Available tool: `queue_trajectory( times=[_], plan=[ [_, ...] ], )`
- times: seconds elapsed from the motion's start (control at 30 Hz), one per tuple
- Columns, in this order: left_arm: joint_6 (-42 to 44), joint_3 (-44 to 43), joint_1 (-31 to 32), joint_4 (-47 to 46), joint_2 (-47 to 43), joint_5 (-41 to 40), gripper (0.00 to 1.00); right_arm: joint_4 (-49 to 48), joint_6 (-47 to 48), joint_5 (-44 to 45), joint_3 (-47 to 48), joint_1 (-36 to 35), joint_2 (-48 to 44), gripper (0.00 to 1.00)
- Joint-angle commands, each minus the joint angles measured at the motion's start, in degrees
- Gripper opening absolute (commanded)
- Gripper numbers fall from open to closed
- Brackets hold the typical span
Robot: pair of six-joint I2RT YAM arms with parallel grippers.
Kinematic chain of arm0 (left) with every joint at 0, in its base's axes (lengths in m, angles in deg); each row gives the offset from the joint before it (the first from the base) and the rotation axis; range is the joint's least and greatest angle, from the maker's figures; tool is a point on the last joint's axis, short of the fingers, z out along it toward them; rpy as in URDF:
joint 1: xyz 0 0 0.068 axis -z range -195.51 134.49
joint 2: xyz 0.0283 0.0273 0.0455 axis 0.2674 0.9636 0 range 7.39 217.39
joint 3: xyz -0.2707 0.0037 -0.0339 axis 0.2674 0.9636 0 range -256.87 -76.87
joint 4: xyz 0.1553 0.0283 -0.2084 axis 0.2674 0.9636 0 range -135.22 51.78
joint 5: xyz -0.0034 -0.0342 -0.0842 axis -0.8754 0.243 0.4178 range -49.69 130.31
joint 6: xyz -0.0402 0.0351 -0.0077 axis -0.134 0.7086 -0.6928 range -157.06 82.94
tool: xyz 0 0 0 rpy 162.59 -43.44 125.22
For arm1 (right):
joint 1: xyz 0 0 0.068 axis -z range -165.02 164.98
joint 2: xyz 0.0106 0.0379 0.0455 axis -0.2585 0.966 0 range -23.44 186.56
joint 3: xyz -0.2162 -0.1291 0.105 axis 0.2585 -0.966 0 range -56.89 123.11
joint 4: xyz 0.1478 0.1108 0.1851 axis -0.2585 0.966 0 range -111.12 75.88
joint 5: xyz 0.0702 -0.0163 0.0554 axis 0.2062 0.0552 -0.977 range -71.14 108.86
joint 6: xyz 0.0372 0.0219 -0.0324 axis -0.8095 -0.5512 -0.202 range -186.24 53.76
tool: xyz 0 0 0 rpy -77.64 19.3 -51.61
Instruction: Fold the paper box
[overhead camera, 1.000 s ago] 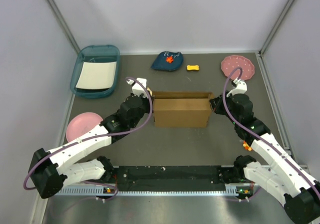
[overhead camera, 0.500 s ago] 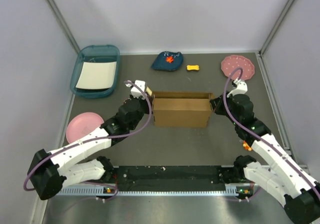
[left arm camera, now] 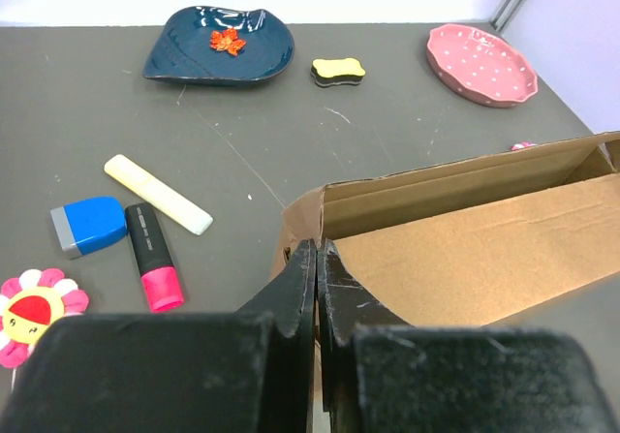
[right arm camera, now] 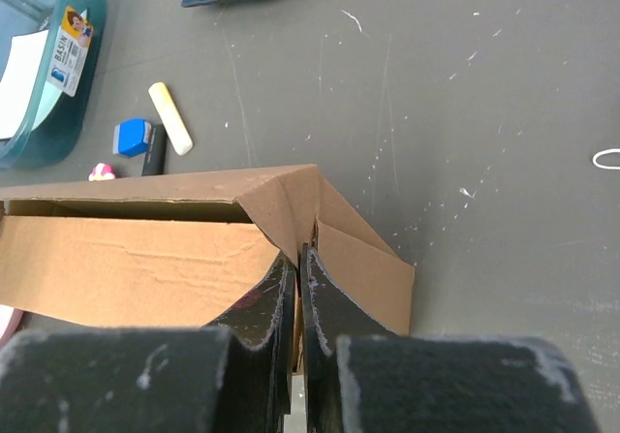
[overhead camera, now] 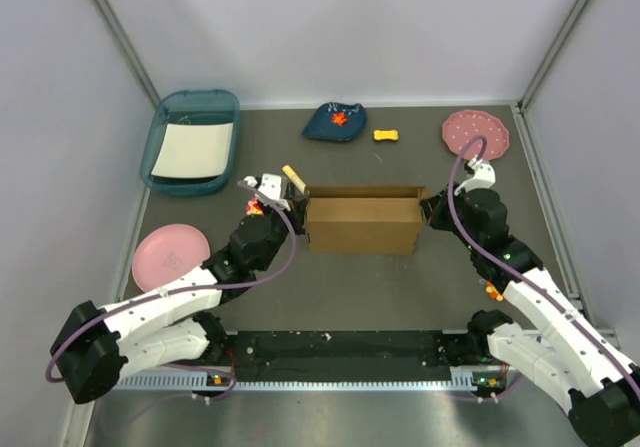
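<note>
Paper box (overhead camera: 362,225) stands with its top open at the centre of the counter (overhead camera: 400,287), long axis running 9 to 3 o'clock. Left claw (left arm camera: 316,249) is pressed together, tips against the box's 9 o'clock end corner. Right claw (right arm camera: 298,251) is pressed together, tips at the folded end wall at 3 o'clock; cannot tell whether either has cardboard between its fingers.

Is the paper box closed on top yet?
Open: the paper box stands with walls up, its inside showing from above, no lid over it.
</note>
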Motion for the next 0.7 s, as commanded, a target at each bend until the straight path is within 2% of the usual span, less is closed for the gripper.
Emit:
queue_trajectory(
  times=[0.0, 0.3, 0.37, 0.4, 0.5, 0.67],
  plan=[
    [-0.3, 6.01, 2.63, 1.5, 0.34, 2.26, 0.0, 15.81, -0.57, -0.7, -4.39, -0.47, 1.55, 0.0],
    [0.05, 10.06, 3.96, -1.24, 2.0, -2.92, 0.0, 15.99, -1.45, -0.7, -4.13, -0.56, 0.14, 0.0],
    [0.23, 10.07, 3.96, -1.51, 2.79, -4.24, 0.0, 16.08, -1.71, -0.88, -3.25, -0.47, -0.29, 0.04],
    [0.58, 9.98, 3.96, -1.6, 2.8, -4.59, 0.0, 16.25, -1.71, -0.79, -2.9, -0.47, -0.91, 0.12],
    [1.11, 9.1, 3.96, -0.28, 3.24, -6.96, 0.0, 16.69, -1.54, -0.79, -1.14, -0.56, -1.44, 0.22],
    [1.81, 8.83, 3.96, -0.01, 3.41, -8.02, 0.0, 17.13, -0.31, -0.35, 2.2, -0.56, -1.88, 0.22]
  ],
)
